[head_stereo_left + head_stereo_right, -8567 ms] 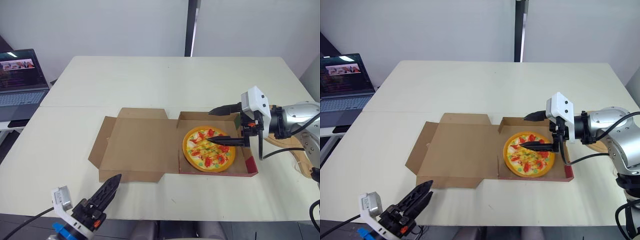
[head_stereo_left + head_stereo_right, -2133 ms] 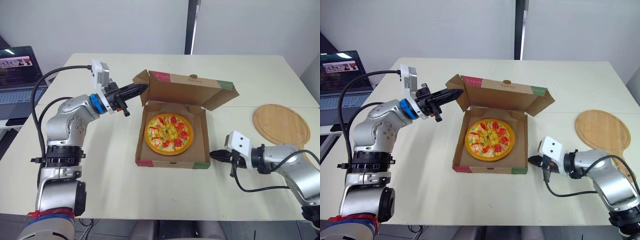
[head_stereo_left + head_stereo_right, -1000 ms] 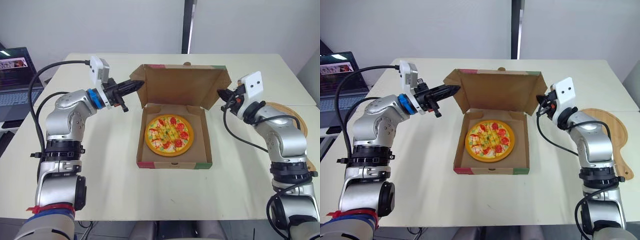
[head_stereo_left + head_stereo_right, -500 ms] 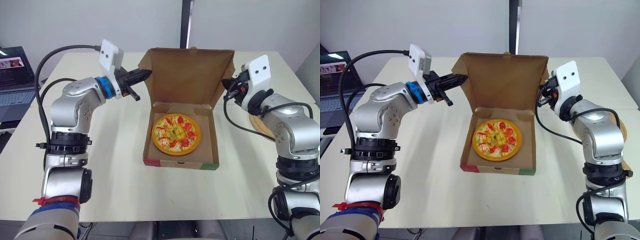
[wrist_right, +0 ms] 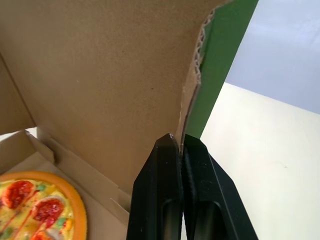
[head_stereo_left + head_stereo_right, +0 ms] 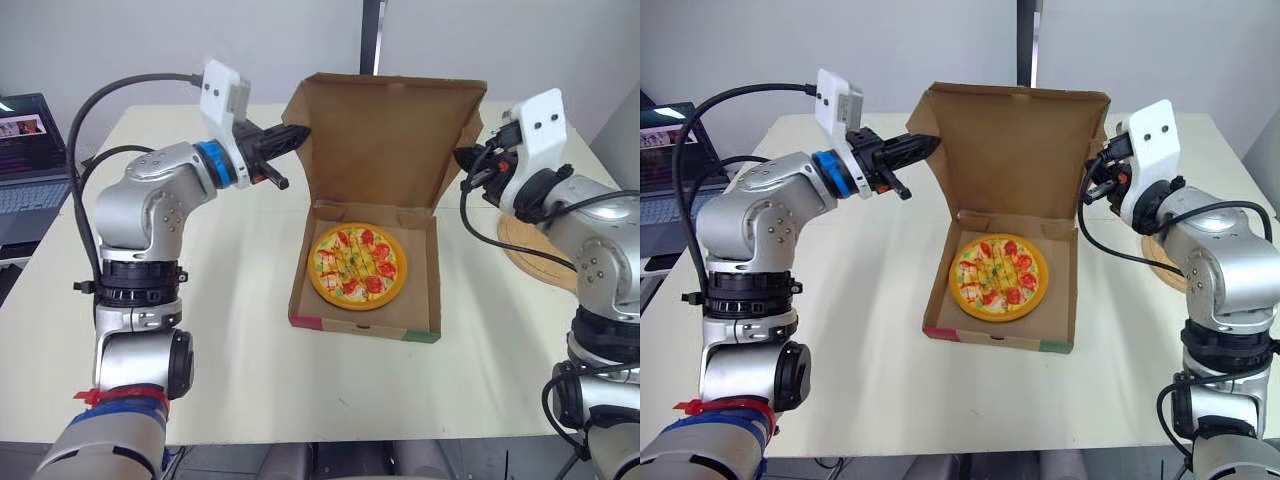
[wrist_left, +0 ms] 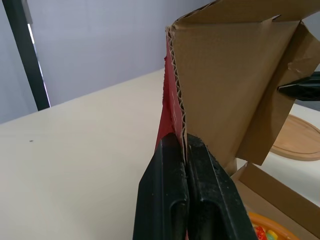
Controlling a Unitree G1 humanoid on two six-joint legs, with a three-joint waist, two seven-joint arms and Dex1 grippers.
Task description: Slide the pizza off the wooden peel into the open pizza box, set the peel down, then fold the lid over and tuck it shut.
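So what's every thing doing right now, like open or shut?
pizza box: open.
lid: standing up, not folded shut yet.
pizza: lying flat inside the box.
left gripper: shut on the lid's left edge.
right gripper: shut on the lid's right edge.
wooden peel: lying on the table.
laptop: open, screen lit.

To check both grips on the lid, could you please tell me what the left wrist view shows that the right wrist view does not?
Left wrist view: the left gripper shut on the lid at its red-faced side edge, with the wooden peel beyond. Right wrist view: the right gripper shut on the lid at its green-faced edge. Both: the lid's brown inside, the pizza and the table.
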